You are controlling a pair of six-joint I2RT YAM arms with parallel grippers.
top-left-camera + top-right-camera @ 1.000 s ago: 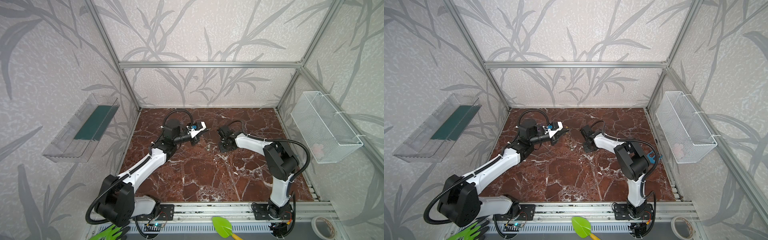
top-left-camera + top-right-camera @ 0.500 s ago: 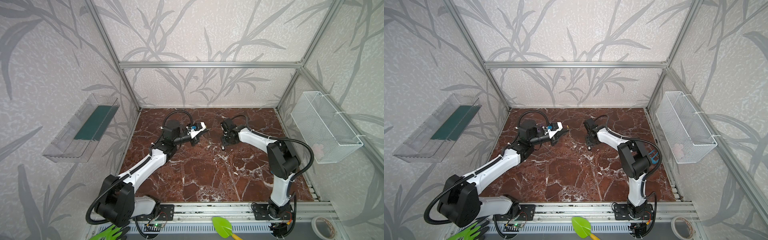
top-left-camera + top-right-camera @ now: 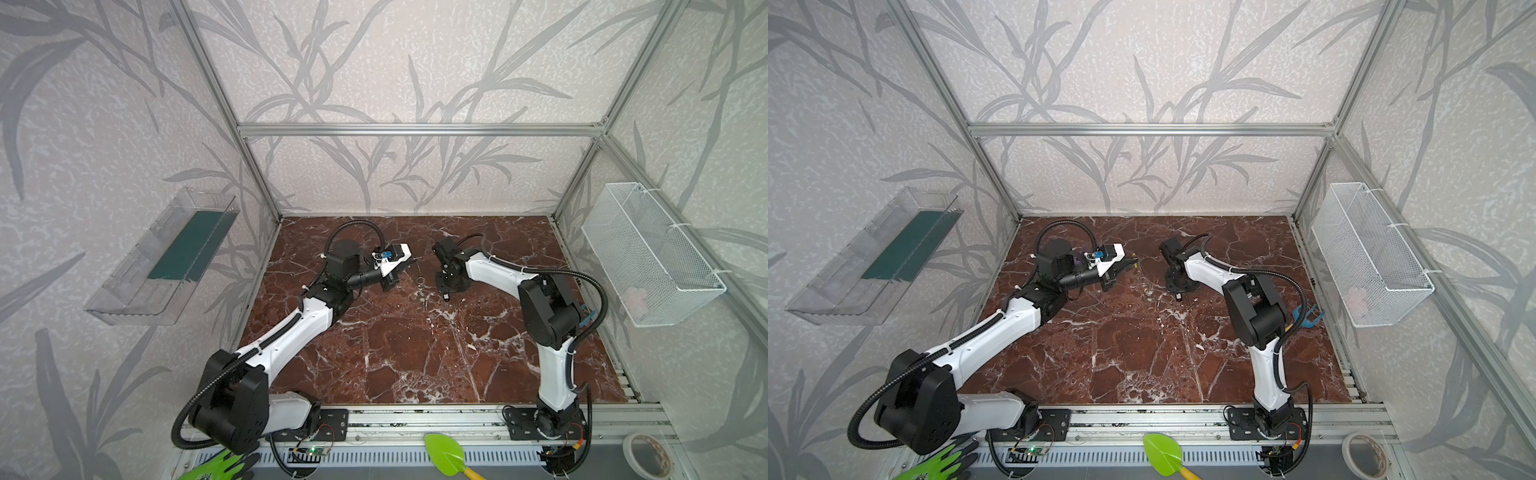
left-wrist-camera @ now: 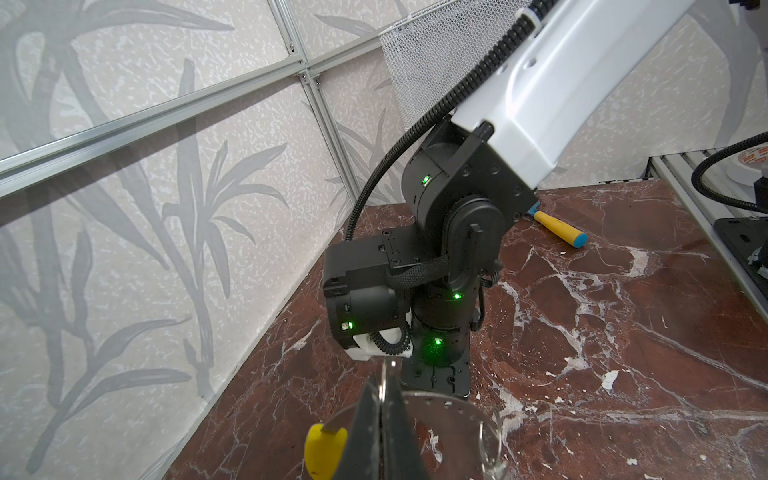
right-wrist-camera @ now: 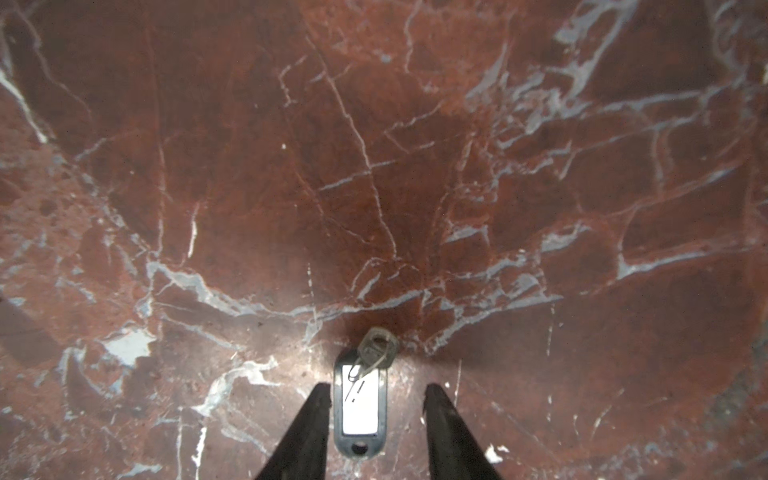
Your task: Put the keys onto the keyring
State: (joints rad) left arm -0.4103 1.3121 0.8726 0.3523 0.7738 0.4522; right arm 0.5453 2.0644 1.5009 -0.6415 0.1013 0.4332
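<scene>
Keys (image 5: 360,399) lie flat on the marble table (image 5: 374,166) between the parted jaws of the right gripper (image 5: 377,387), ungrasped; the left gripper (image 4: 381,386) jaws are clenched on the keyring (image 4: 322,451).

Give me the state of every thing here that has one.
left gripper, shut on the keyring
right gripper, open, jaws either side of the keys
keyring, clamped by the left gripper
keys, flat on the table, ungripped, off the keyring
</scene>
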